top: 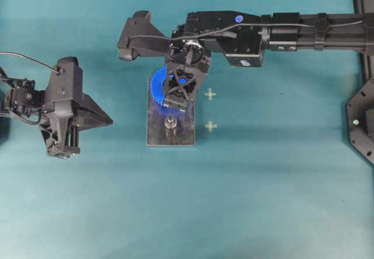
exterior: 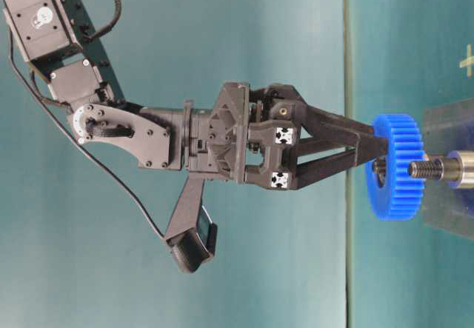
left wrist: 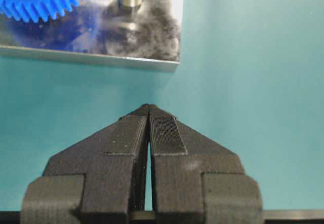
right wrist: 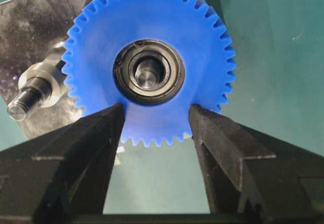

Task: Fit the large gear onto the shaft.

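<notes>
Fingers (right wrist: 212,153) of my right gripper (right wrist: 154,133) rest parted on top of the bright blue plastic toothed gear (right wrist: 152,37), above the dark grey metal plate (top: 186,131), its bearing over one steel pin (right wrist: 147,76). Left fingers (left wrist: 163,133) are closed, empty. Slight tilt could jam the bearing. I count two pins, one gear.

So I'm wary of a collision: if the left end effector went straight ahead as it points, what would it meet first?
Probably the edge of the grey plate; the left end effector, shut, points at it across bare cloth.
</notes>
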Robot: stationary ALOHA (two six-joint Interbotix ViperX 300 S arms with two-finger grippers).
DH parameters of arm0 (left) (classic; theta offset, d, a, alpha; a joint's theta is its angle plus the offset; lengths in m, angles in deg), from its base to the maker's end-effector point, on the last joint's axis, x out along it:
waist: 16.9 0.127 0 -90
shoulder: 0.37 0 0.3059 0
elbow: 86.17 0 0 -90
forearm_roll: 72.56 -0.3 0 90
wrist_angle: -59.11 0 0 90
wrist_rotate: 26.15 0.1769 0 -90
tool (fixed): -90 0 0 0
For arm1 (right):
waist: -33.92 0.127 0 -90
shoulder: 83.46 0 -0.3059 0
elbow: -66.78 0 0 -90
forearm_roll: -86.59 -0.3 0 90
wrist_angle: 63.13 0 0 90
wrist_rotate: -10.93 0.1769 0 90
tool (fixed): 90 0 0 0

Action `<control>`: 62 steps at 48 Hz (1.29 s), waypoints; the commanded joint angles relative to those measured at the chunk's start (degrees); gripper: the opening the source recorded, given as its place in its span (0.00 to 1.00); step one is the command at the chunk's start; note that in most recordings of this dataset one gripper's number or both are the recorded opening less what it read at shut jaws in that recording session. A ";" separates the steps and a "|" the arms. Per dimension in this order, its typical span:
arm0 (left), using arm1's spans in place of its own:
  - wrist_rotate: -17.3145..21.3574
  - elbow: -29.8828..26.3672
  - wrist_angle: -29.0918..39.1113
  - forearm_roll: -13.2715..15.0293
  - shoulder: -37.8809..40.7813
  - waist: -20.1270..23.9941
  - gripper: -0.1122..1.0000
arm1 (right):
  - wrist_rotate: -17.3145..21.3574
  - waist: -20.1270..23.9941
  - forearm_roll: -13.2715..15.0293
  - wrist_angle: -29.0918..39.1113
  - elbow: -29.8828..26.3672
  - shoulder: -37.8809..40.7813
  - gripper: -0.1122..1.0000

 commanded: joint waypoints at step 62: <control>0.79 3.25 -8.17 -0.18 -4.75 -0.18 0.10 | 3.43 5.10 -0.18 -30.41 43.95 -45.70 0.68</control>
